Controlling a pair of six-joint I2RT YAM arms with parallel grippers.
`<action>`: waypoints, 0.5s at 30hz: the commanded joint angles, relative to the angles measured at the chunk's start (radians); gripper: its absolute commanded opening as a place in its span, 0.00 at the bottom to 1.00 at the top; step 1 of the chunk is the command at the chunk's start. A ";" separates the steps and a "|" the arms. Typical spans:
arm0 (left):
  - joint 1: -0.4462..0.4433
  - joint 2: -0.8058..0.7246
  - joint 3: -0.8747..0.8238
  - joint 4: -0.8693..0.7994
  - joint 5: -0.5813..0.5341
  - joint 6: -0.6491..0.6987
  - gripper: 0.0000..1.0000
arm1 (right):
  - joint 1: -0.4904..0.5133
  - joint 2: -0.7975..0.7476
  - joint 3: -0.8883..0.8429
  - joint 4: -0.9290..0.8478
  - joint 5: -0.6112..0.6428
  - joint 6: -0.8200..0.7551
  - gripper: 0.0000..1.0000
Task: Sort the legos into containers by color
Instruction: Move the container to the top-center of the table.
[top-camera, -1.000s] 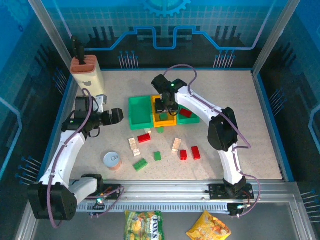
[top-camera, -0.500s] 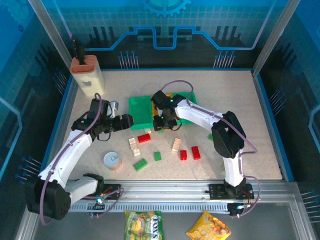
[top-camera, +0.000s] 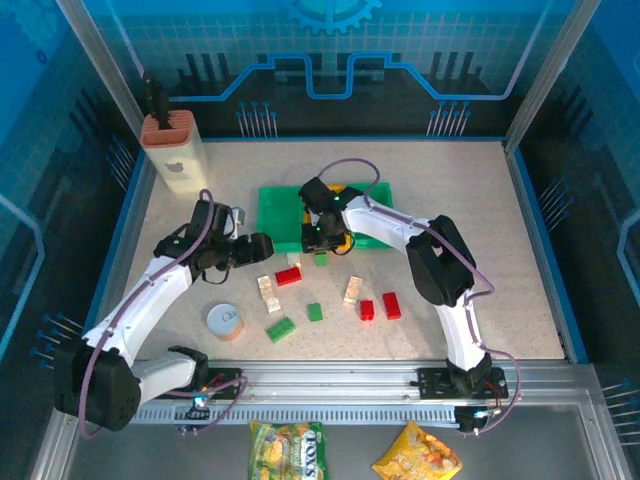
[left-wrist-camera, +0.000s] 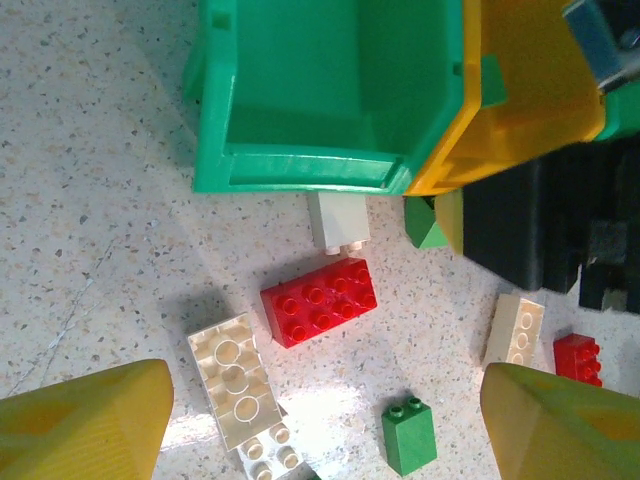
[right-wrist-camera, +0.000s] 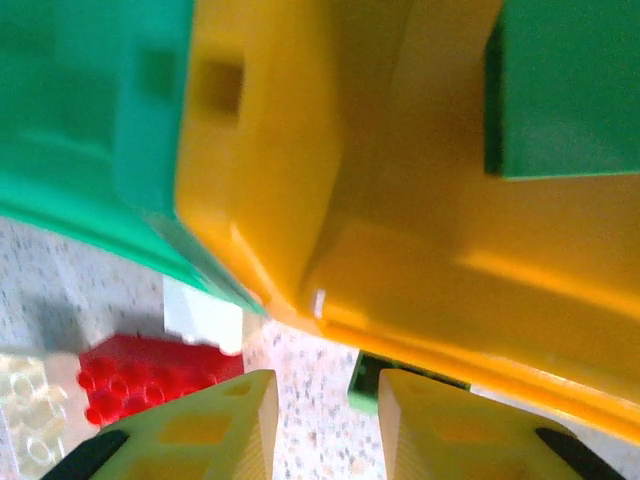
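Observation:
Three trays stand in a row: a green tray, an orange-yellow tray and a second green tray. My right gripper hangs open and empty at the orange tray's near edge. A green lego lies inside that tray, and another green lego sits just under its edge. My left gripper is open above a red lego, a cream lego and a small green lego.
More legos are scattered in front of the trays: a cream one, two red ones, and green ones. A round white-lidded can stands near left. A beige knife block stands at the far left.
My right gripper came down from over the orange tray to its near edge. My left arm swung right and nearer, bringing its gripper over the loose legos.

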 joint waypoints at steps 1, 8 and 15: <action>-0.018 0.021 -0.005 0.006 -0.026 -0.021 0.81 | -0.031 0.039 0.052 0.023 0.007 0.015 0.32; -0.083 0.082 0.022 0.009 -0.095 -0.067 0.75 | -0.073 0.082 0.104 0.021 0.008 0.004 0.32; -0.183 0.196 0.104 -0.014 -0.194 -0.092 0.70 | -0.103 0.055 0.127 0.032 -0.074 -0.011 0.32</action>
